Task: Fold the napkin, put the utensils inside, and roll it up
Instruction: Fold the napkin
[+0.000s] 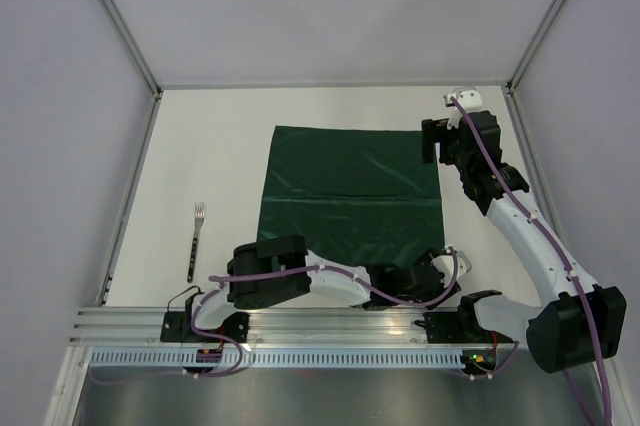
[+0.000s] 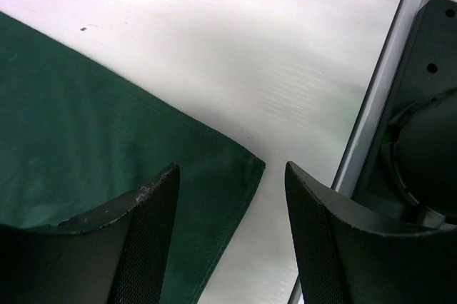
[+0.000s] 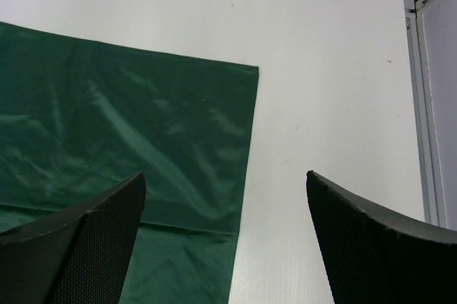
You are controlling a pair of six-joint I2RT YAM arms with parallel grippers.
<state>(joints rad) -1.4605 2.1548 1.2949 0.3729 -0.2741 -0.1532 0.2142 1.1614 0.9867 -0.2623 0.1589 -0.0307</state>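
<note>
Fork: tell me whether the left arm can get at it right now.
Probably yes. The fork lies alone on bare table left of the napkin; nothing blocks the partly open left gripper swinging over.

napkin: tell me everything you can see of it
The napkin is a dark green, slightly shiny cloth spread flat on the white table, with one crease line across its middle and light wrinkles. Its hemmed near-right corner lies under the partly open left gripper; the open right gripper hovers at the far-right corner. Neither holds it.
</note>
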